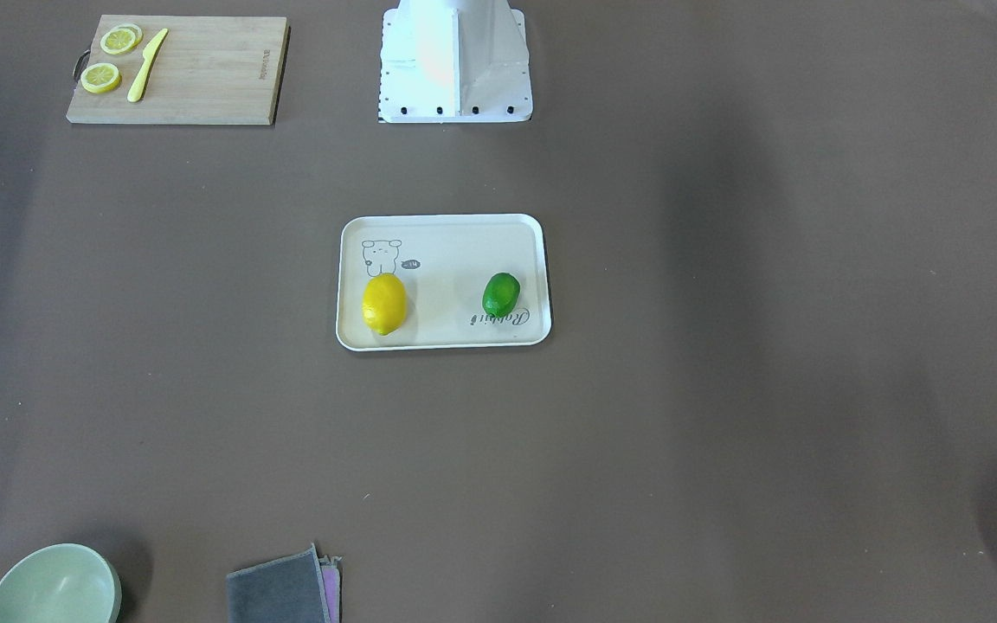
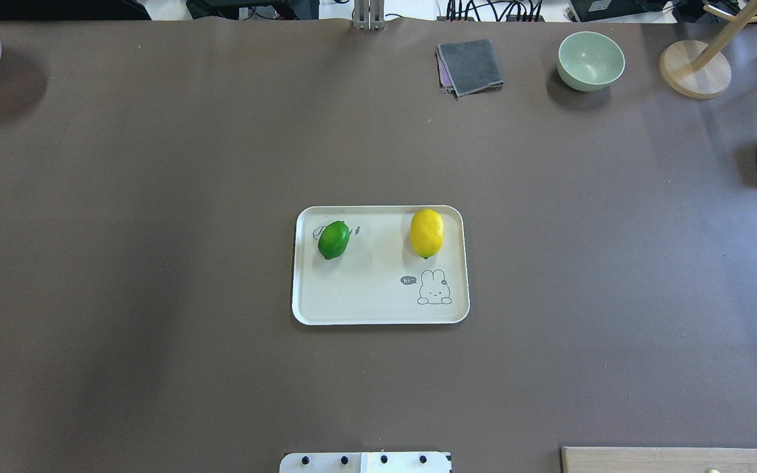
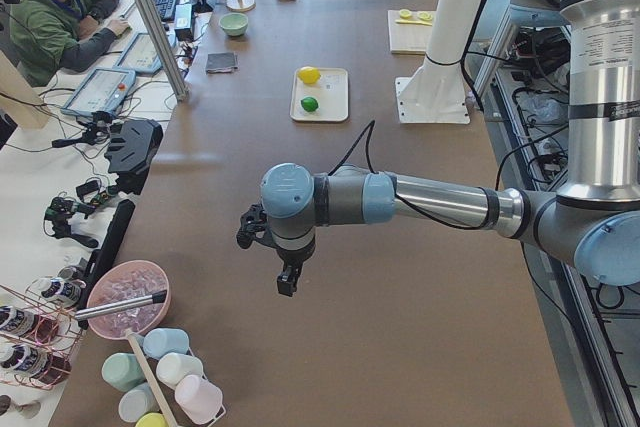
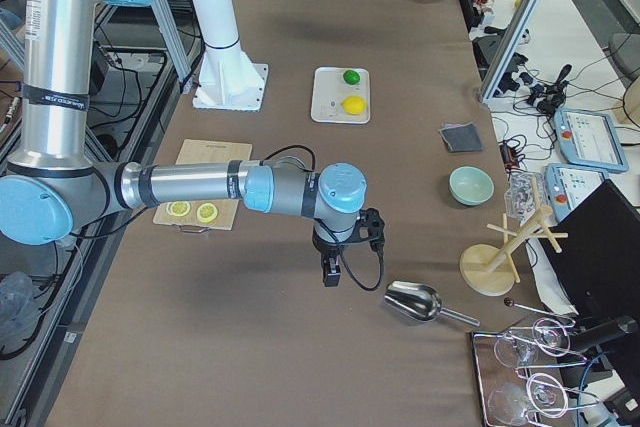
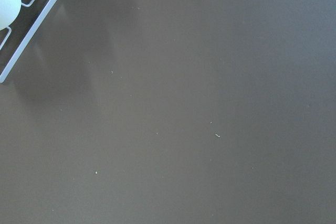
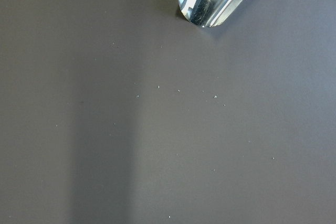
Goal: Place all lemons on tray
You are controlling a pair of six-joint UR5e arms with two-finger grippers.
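Yellow lemon [image 1: 384,303]: on the tray [image 1: 447,238] at table centre, just beside the rabbit drawing. Green lemon [image 1: 500,294]: same tray, lying partly over the "Rabbit" script, apart from the yellow one; neither is held. Left gripper [image 3: 287,282]: hangs over bare table near the robot's left end, well apart from the tray; how its jaws stand cannot be told. Right gripper [image 4: 332,272]: over bare table towards the opposite end, near a metal scoop [image 4: 415,300]; jaws likewise cannot be told. Cutting board [image 1: 204,69]: bears lemon slices [image 1: 101,78] and a yellow knife [image 1: 147,76].
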